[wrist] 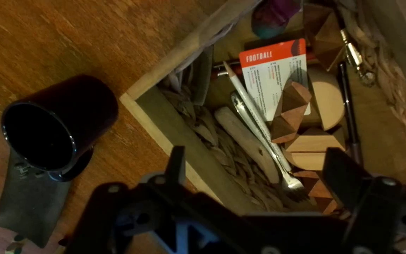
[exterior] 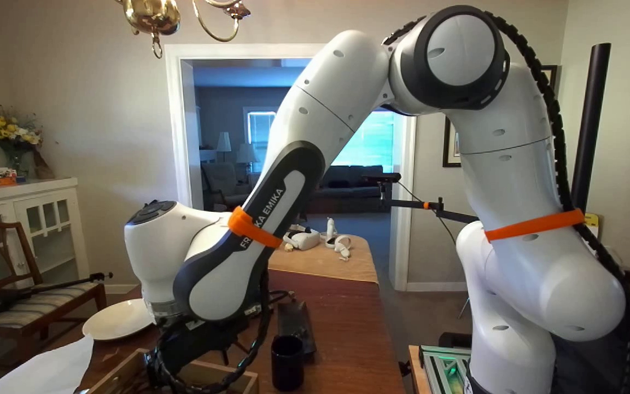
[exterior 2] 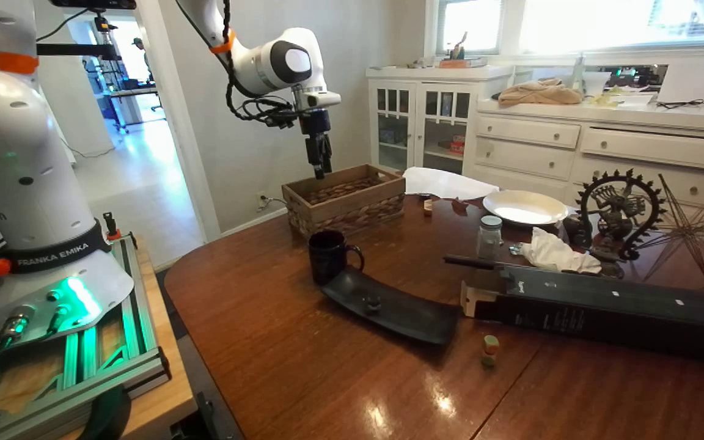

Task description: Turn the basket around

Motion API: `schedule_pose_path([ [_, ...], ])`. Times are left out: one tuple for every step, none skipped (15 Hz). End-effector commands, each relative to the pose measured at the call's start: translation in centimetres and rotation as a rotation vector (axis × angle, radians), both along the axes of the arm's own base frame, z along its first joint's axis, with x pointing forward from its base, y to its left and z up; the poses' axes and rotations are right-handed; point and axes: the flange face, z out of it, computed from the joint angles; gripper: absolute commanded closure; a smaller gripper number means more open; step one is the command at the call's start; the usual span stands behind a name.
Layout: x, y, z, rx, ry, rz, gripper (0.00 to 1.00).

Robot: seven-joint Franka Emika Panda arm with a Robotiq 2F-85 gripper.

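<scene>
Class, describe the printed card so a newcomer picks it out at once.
On the brown table, find the rectangular basket near the dark mug. In the wrist view, inside it, a card lies beside a white pencil, partly under a faceted wooden piece. Its orange-red band reading FOOTBALL sets it apart from its neighbours.

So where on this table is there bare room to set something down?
In an exterior view, bare tabletop spreads between its curved edge, the black mug and the curved tray. Crowded: around the long black box, jar, plate and sculpture, and among wooden pieces inside the basket.
</scene>
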Motion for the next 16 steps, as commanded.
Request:
schedule_pose_path([
  [-1.5, 0.4, -1.1, 0.039, 0.023, -0.085, 0.00],
  [-1.8, 0.4, -1.3, 0.050, 0.031, -0.108, 0.00],
  [-2.2, 0.4, -1.5, 0.064, 0.040, -0.128, 0.00],
  [-2.6, 0.3, -1.5, 0.073, 0.038, -0.149, 0.00],
  [-3.0, 0.2, -1.6, 0.081, 0.032, -0.164, 0.00],
  [-3.3, 0.0, -1.7, 0.083, 0.025, -0.184, 0.00],
  [-3.6, -0.2, -1.8, 0.087, 0.026, -0.204, 0.00],
  [-4.0, -0.4, -1.9, 0.085, 0.018, -0.222, 0.00],
  [-4.3, -0.6, -1.8, 0.087, 0.011, -0.237, 0.00],
  [-4.6, -0.7, -1.8, 0.085, 0.009, -0.258, 0.00],
  [-4.9, -0.7, -1.8, 0.087, -0.001, -0.274, 0.00],
  [-5.3, -0.8, -1.7, 0.087, -0.008, -0.294, 0.00],
  [-5.6, -0.8, -1.6, 0.092, -0.020, -0.310, 0.00],
  [-5.9, -0.6, -1.9, 0.119, -0.025, -0.319, 0.00],
  [-6.0, -0.6, -1.8, 0.121, -0.034, -0.324, 0.00],
  [-6.2, -0.4, -2.3, 0.122, -0.035, -0.322, 0.00],
])
